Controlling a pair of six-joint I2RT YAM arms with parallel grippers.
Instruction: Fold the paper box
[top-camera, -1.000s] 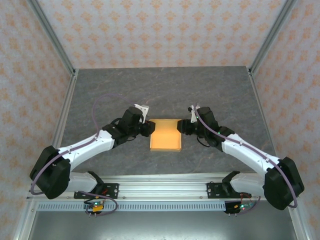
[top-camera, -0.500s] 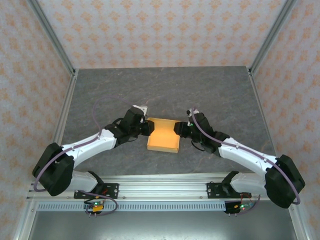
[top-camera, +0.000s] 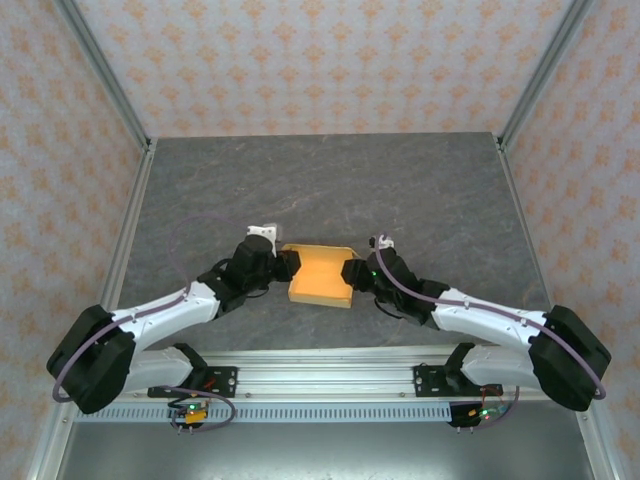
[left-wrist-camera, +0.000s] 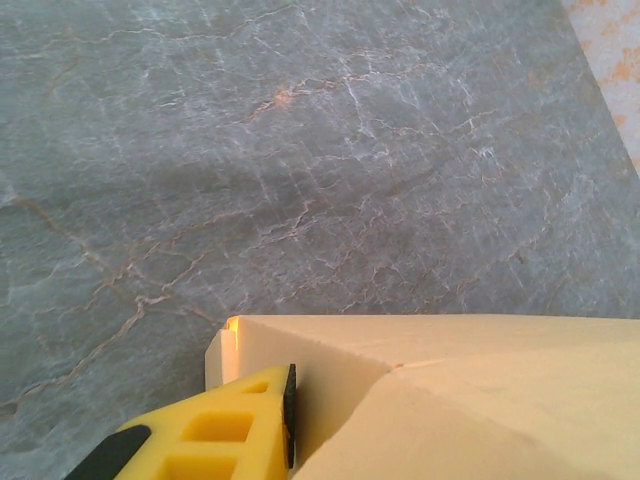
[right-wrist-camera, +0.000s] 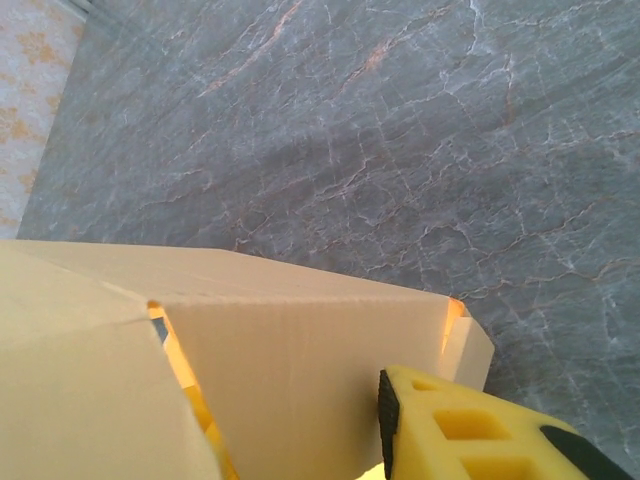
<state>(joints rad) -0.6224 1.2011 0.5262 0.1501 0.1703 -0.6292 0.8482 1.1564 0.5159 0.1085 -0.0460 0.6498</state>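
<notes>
Flanking the paper box from both sides: left tool at its left edge, right tool at its right edge. Lying between the two arms on the grey veined worktop, nearer the arm bases than the far wall, slightly skewed to the worktop's edges. Light orange-tan cardboard, partly folded, with a paler rim along the far and left sides. Cannot tell from above whether resting on the surface or raised just off it.

Seen from the left wrist: one yellow finger low in the picture, black pad flat against the outer face of an upright pale panel, just beside a small tab sticking out at the panel's corner. A folded flap covering the space to the right, second finger hidden under it. Cannot tell whether clamped on the panel or only pressed against it.

Seen from the right wrist: one yellow finger at the bottom, black pad touching the outside of an upright panel near its corner tab. More yellow showing through a slit on the far side of the same panel, apparently the second finger. Closed on that wall of the box, cardboard pinched between the two pads.
</notes>
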